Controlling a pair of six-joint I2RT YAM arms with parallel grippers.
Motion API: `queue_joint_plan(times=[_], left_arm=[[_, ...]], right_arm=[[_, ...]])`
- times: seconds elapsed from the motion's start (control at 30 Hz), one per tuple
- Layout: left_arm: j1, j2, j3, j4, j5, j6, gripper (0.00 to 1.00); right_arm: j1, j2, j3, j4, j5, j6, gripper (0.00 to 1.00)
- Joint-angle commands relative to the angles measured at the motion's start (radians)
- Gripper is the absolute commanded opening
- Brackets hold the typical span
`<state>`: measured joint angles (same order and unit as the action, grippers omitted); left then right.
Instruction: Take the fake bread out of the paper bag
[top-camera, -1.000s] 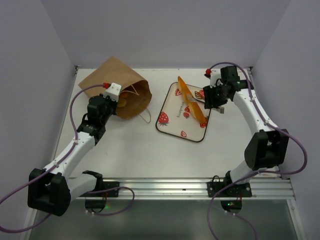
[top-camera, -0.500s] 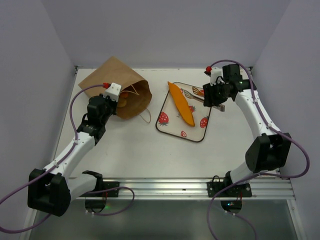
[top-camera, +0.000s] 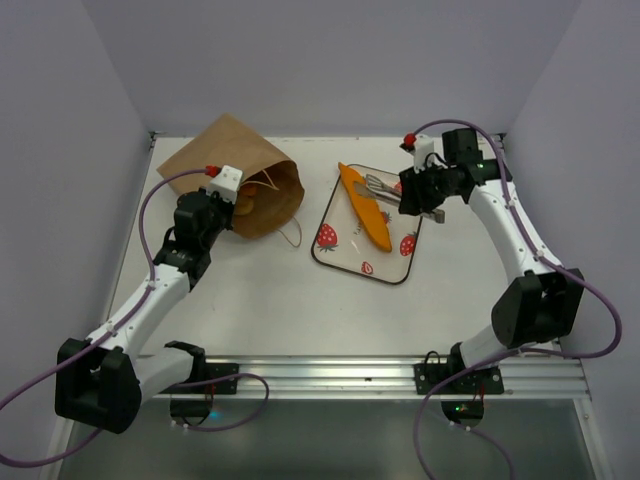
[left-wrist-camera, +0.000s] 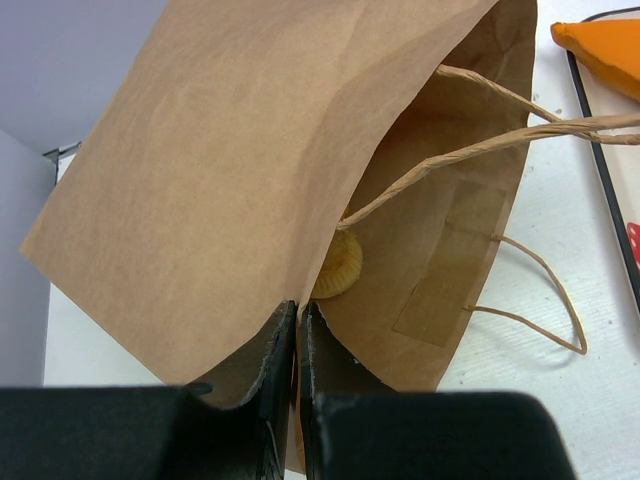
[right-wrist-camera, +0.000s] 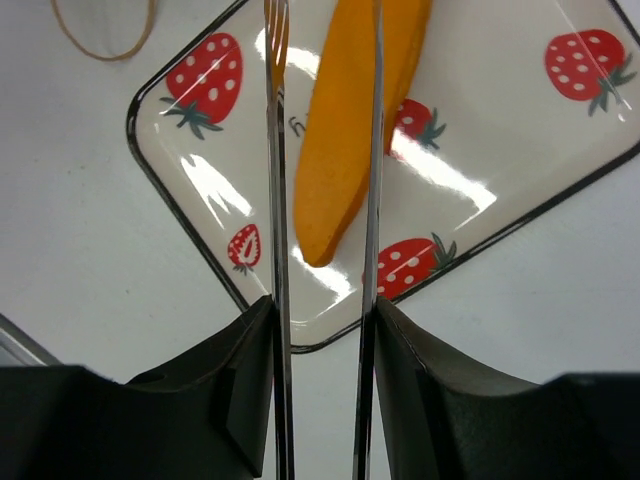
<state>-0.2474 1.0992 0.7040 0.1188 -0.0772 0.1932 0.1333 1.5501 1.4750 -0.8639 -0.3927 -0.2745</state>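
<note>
I see left hand (left-wrist-camera: 298, 318) clenched on paper bag (left-wrist-camera: 230, 170) rim; right hand (top-camera: 377, 187) gripping metal tongs, over strawberry tray (top-camera: 340, 252) holding baguette (top-camera: 364, 208).

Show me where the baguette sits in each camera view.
Top external: baguette lies diagonally on the strawberry tray, right of centre.
Left wrist: only its tip, top right corner.
Right wrist: upper centre.
Shared landmark: the strawberry tray.

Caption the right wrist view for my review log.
Right gripper, gripping metal tongs, hovers above the baguette lying on the strawberry-print tray.
</note>
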Motion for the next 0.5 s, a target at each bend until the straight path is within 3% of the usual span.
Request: queue_joint_plan(times=[0.0,0.13,0.3,0.47], left_arm=[[-0.003,-0.027,-0.009,0.064,0.017,-0.023,0.09],[-0.003,-0.030,-0.009,0.061,0.014,-0.028,0.09],[-0.003,-0.050,-0.015,0.053,-0.013,-0.028,0.09],[-0.003,-0.079,-0.034,0.050,-0.058,-0.018,0.09]], right_arm=[[0.072,-0.030,0.031,-0.007,-0.107,-0.067,0.44],[0.218,-0.051,-0.001,0.009,-0.178,-0.165,0.43],[0.408,0.000,0.014,0.117,-0.084,-0.203,0.42],[0.492,0.123,0.093,0.199,-0.015,-0.167,0.41]])
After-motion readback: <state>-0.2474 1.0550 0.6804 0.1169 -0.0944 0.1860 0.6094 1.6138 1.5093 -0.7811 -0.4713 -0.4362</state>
